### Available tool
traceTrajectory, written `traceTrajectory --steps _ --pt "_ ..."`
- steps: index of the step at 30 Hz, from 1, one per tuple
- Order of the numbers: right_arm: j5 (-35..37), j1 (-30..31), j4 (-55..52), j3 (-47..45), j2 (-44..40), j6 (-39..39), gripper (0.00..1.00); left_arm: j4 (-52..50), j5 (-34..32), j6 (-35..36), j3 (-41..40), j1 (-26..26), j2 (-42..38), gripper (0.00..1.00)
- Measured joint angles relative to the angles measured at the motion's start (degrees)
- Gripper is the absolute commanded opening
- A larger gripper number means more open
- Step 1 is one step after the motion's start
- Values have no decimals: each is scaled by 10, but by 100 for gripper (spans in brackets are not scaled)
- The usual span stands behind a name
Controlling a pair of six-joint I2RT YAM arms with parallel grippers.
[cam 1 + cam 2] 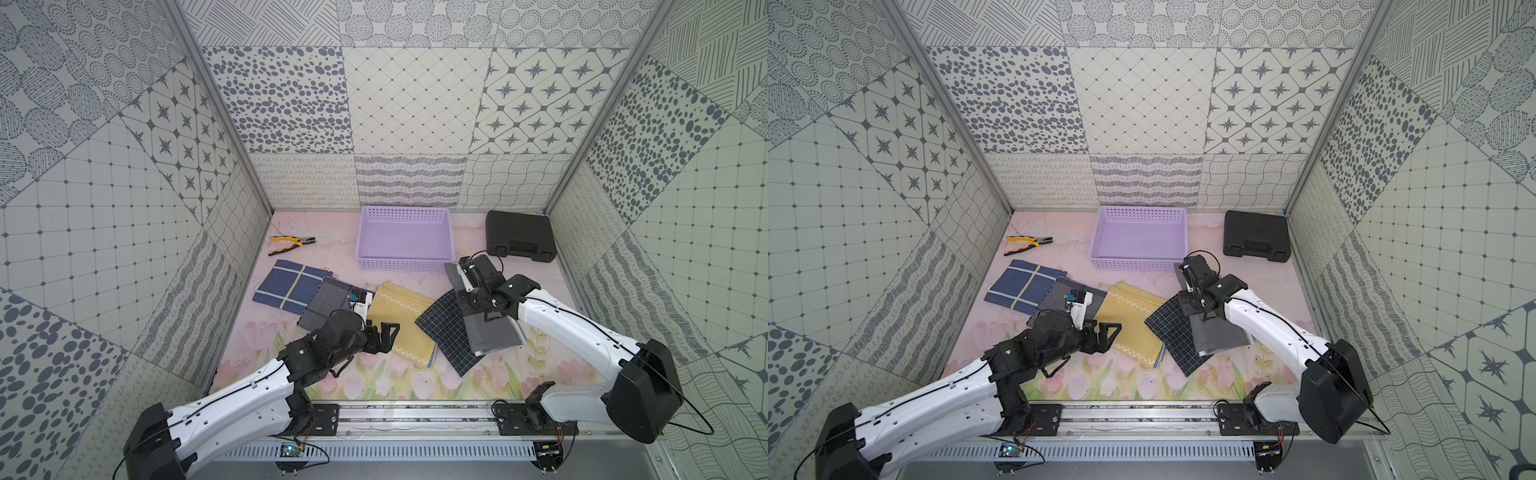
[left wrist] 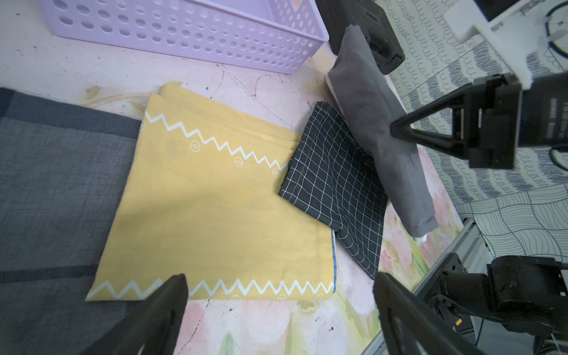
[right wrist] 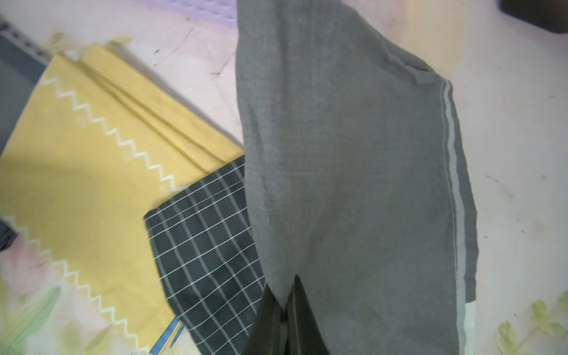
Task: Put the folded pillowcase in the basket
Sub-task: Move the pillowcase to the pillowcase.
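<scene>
At the front-right corner of the basket [image 1: 401, 264], right gripper [image 3: 287, 307] is clamped on one edge of the grey pillowcase [image 1: 494, 332], jaws pinched tight on the fabric per the right wrist view. The gripped edge is raised, its far end just beside the basket corner and outside it. The rest of the fold hangs slanted down toward the front, overlapping the right side of the black checked cloth [image 1: 444, 332] in both top views. Can't tell whether the low end touches the table [image 1: 374, 382]. A pale stripe runs along one long edge of the pillowcase.

Left gripper [image 1: 390, 336] is spread wide, holding nothing, hovering over the near-left edge of the yellow zigzag cloth [image 1: 399, 316]. The checked cloth lies over that cloth's right corner.

The basket sits at the back centre of the table. Black case [image 1: 519, 235] is to its right, pliers [image 1: 291, 244] to its left. Dark grey cloth [image 1: 328, 299] overlaps the blue plaid cloth [image 1: 291, 286] on the left side.
</scene>
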Motion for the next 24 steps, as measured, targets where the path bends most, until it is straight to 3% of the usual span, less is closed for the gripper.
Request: traceTrajectory --steps 11,19,22,23,24 --pt "-2 238 2 -3 43 -61 0 -41 -14 4 17 0 -37 99" --pt "-3 286 -1 -7 97 -65 1 -60 -13 4 23 0 -36 99" --pt "-3 288 3 -14 89 -64 13 -60 -12 4 24 0 -29 99" --pt "-3 289 3 -19 82 -62 30 -59 -11 4 25 0 -25 99" --pt "-3 290 3 -22 76 -63 37 -58 -10 4 25 0 -21 99"
